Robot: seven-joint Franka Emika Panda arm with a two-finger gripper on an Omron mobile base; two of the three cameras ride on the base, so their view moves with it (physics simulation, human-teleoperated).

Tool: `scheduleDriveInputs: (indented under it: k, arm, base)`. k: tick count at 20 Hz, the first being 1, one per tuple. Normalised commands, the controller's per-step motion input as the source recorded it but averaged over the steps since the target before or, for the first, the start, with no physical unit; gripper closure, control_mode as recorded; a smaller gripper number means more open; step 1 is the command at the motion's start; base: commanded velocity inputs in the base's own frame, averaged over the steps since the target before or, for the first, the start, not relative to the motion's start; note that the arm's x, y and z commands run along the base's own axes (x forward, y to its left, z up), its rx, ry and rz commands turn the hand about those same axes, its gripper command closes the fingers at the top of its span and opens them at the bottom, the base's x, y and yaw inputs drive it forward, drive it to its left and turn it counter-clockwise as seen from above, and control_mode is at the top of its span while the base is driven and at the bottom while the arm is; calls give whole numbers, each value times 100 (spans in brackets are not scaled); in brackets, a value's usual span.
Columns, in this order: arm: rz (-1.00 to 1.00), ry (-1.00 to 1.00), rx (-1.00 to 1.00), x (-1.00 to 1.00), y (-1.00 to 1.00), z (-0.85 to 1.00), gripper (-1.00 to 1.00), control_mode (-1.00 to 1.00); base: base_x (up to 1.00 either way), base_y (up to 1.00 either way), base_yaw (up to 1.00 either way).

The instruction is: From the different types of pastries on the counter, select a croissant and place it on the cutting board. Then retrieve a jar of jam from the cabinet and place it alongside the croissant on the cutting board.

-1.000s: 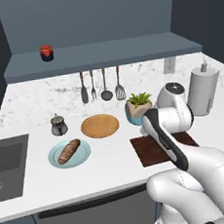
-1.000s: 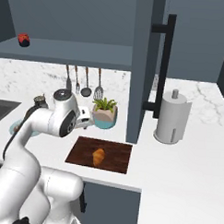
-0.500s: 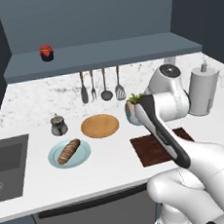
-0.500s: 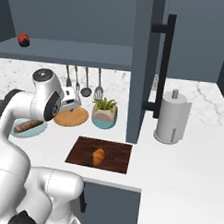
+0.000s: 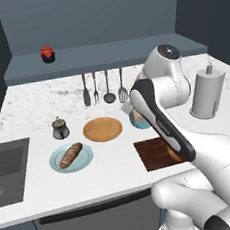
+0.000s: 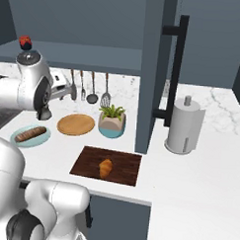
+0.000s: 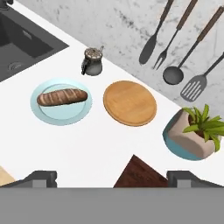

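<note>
The croissant lies on the dark wooden cutting board, free of the gripper. The board is partly covered by my arm in the left base view, and only its corner reaches into the hand view. The jar of jam, dark with a red lid, stands on the cabinet shelf at the far left; the jar peeks out behind my arm. My gripper is open and empty, raised above the counter. The other pastry, a baguette, rests on a light blue plate.
A round tan wooden plate, a small grey lidded pot and a potted plant stand on the counter. Utensils hang on the back wall. A sink lies left, a paper towel roll right.
My arm has swung up and to the left, away from the cutting board. The croissant has stayed on the board. The jaws remain wide apart.
</note>
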Motion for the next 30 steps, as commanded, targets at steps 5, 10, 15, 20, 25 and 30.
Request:
scheduleDriveInputs:
  k: [5,10,15,20,25,30]
  arm:
    - [12,-12,0,0,35,80,-100,-100]
    - [11,-9,0,0,36,72,-100,-100]
    - [23,-18,8,12,43,37,-100,-100]
    - [8,-19,1,0,39,2,-100,-100]
    - [7,-31,0,-6,33,9,-100,-100]
    - [-11,-8,1,-10,30,1,-100,-100]
  base:
    - [0,0,0]
    - [0,0,0]
    - [0,0,0]
    - [0,0,0]
    - [0,0,0]
    - [0,0,0]
